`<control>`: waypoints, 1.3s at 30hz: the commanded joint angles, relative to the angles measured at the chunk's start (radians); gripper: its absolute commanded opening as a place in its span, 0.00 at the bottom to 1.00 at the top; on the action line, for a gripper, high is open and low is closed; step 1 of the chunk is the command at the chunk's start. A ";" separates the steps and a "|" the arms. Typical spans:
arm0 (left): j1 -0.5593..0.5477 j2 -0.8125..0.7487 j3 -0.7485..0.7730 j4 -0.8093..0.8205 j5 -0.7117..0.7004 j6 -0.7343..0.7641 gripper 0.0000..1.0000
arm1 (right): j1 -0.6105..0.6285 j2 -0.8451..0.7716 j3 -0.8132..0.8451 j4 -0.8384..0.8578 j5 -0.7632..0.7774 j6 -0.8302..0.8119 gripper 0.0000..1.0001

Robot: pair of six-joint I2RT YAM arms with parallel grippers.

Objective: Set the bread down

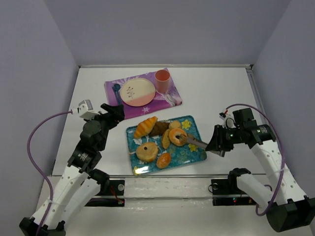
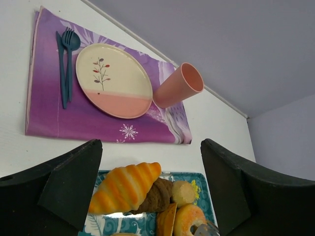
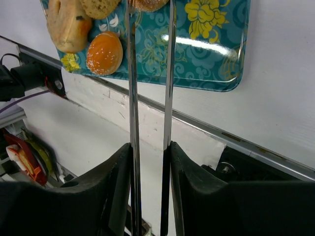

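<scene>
The bread (image 1: 176, 135), a small glossy golden ring bun, lies on the teal flowered tray (image 1: 197, 156). It also shows at the bottom of the left wrist view (image 2: 186, 219). My right gripper (image 1: 212, 145) is shut on a pair of metal tongs (image 1: 195, 143). Both blades of the tongs (image 3: 132, 93) run between the pads (image 3: 183, 162), and their tips reach the bread's near side. In the right wrist view only an orange edge of the bread (image 3: 147, 4) shows between the blades. My left gripper (image 1: 116, 113) hovers open above the tray's far left corner with nothing in it (image 2: 150, 145).
A purple placemat (image 1: 170, 98) at the back carries a cream-and-pink plate (image 1: 137, 91), a pink cup (image 1: 162, 79) and a blue fork and knife (image 2: 66, 59). The tray also holds a croissant (image 1: 145, 126), a brown pastry (image 1: 159, 128), a sugared doughnut (image 1: 146, 151) and small buns (image 1: 164, 160).
</scene>
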 commanded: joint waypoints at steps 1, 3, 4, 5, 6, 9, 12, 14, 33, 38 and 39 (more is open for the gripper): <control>0.006 -0.026 -0.016 0.024 0.005 0.003 0.92 | 0.008 -0.032 0.124 -0.001 0.042 0.003 0.07; 0.006 -0.030 -0.016 0.024 0.005 0.003 0.92 | 0.008 -0.035 0.150 -0.007 0.051 0.006 0.07; 0.006 -0.031 -0.016 0.024 0.005 0.003 0.92 | 0.008 -0.037 0.164 -0.010 0.054 0.006 0.07; 0.006 -0.031 -0.014 0.024 0.005 0.003 0.92 | 0.008 -0.037 0.179 -0.023 0.056 0.007 0.07; 0.006 -0.031 -0.016 0.024 0.006 0.003 0.92 | 0.008 -0.037 0.216 -0.026 0.060 0.006 0.07; 0.006 -0.034 -0.012 0.025 0.006 0.003 0.92 | 0.008 -0.029 0.274 -0.010 0.012 0.012 0.07; 0.006 -0.037 -0.016 0.028 0.006 0.000 0.92 | 0.008 0.005 0.316 0.035 -0.060 0.015 0.07; 0.006 -0.037 -0.023 0.038 0.006 -0.004 0.92 | 0.008 0.037 0.328 0.109 -0.082 0.018 0.07; 0.006 -0.031 -0.017 0.028 -0.069 0.003 0.95 | 0.271 0.851 0.749 0.697 0.071 0.079 0.07; 0.006 -0.033 -0.022 0.025 -0.073 0.002 0.95 | 0.271 0.997 0.857 0.692 0.145 0.103 0.07; 0.006 -0.033 -0.022 0.025 -0.073 0.002 0.96 | 0.271 1.032 0.868 0.689 0.146 0.110 0.07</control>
